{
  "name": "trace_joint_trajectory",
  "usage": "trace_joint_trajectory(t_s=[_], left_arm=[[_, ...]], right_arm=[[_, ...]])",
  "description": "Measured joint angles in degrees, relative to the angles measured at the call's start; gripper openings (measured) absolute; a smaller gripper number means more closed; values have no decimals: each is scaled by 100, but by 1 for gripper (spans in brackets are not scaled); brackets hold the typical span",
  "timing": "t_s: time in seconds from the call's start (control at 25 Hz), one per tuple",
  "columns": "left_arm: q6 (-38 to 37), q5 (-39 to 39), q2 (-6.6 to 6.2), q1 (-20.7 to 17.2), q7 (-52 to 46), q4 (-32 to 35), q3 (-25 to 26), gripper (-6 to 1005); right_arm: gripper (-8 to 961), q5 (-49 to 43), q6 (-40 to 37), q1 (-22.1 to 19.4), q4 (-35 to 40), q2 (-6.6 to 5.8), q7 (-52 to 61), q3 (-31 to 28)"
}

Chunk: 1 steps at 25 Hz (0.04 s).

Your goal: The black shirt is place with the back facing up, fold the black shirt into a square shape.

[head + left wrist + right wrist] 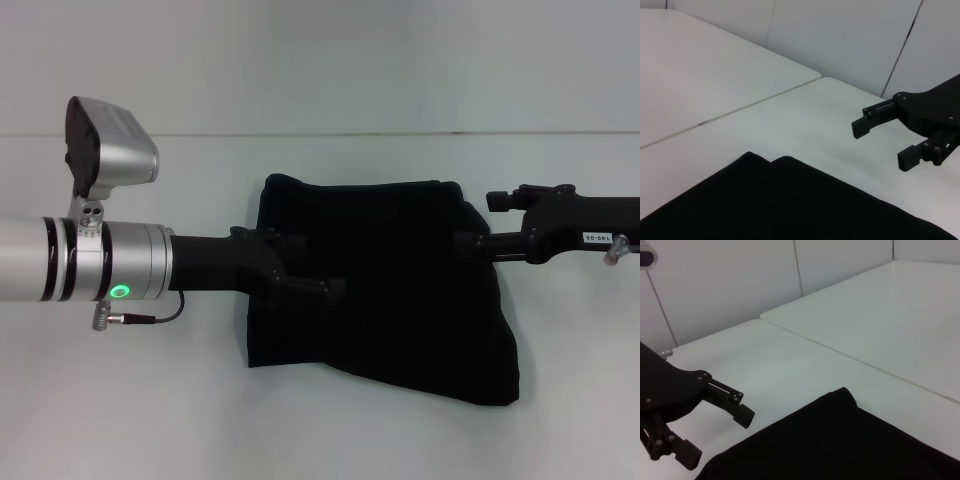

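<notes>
The black shirt [400, 300] lies folded into a rough rectangle in the middle of the white table [150, 400], with no lettering showing. My left gripper [310, 265] reaches in from the left over the shirt's left edge; the right wrist view shows it open [717, 436] and empty beside the shirt [840, 440]. My right gripper [475, 220] reaches in from the right at the shirt's upper right edge; the left wrist view shows it open [883, 145] and empty, just past the shirt [790, 210].
The white table has a seam [320, 133] running across behind the shirt. A pale wall [840, 30] stands beyond the far table. The left arm's silver wrist with its camera [110, 150] hangs over the table's left side.
</notes>
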<state>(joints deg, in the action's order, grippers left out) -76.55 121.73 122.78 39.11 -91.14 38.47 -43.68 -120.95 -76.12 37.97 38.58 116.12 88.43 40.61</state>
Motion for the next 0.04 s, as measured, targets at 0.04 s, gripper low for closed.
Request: trace_joint_trajectory(t_s=[0.04], left_arm=[[0, 0, 0, 0, 0, 0, 0, 951]], right_arm=[[915, 0, 0, 0, 0, 0, 0, 0]])
